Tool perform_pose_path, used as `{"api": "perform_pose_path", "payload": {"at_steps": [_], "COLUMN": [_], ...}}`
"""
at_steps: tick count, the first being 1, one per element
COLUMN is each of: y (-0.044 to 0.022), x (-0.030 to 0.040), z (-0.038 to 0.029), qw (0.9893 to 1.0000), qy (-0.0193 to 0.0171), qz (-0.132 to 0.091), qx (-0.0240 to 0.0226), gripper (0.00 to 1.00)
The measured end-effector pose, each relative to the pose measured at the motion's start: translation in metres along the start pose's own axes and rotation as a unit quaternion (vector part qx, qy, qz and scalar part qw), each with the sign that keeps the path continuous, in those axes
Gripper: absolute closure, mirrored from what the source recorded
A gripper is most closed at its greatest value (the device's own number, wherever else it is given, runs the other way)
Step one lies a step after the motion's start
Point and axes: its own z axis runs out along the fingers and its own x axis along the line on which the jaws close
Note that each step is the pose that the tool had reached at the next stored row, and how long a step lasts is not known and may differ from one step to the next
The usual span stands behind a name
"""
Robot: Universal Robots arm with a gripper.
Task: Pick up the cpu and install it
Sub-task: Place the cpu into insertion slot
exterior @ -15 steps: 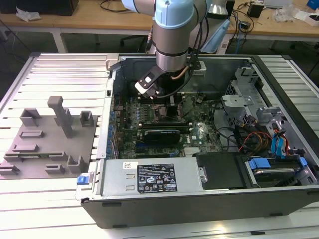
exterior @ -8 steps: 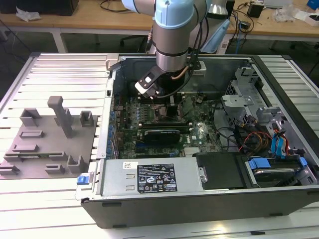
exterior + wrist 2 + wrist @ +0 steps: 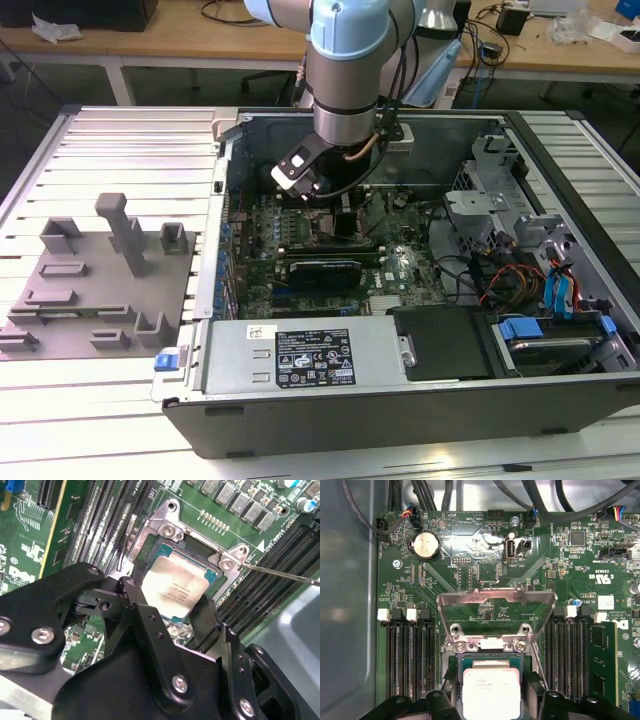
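The cpu [image 3: 174,587], a flat square chip with a silvery-grey top, lies at the motherboard's socket, level with the socket frame [image 3: 167,530]. In both wrist views my gripper [image 3: 172,602] has its black fingers [image 3: 142,605] open just above the chip, on either side of it, not gripping it. The first wrist view shows the cpu [image 3: 491,692] between the fingers [image 3: 532,685], with the socket's metal load plate [image 3: 495,600] swung up and open behind it. In the exterior view the arm [image 3: 345,90] reaches straight down into the open computer case [image 3: 400,400].
Memory slots [image 3: 410,660] flank the socket on both sides. A thin metal lever [image 3: 280,572] sticks out beside the socket. A coin battery [image 3: 425,546] and cables lie beyond. A grey fixture board [image 3: 100,290] with blocks sits at the exterior view's left, a drive cage [image 3: 500,210] at its right.
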Motion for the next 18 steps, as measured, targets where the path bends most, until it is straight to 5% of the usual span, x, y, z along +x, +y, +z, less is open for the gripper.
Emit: {"api": "perform_pose_path", "payload": {"at_steps": [5,11,13,18], "y": [0.0009,0.0011,0.0011,0.0011], "x": [-0.0002,-0.0002,-0.0002,-0.0002], "z": [-0.0121,-0.014,-0.0141,-0.0142], "qw": [1.0,1.0,1.0,1.0], "qy": [-0.0001,-0.0001,-0.0002,-0.0001], "qz": [0.0,0.0,0.0,0.0], "qx": [0.0,0.0,0.0,0.0], "gripper": [0.38,0.4,0.59,0.83]}}
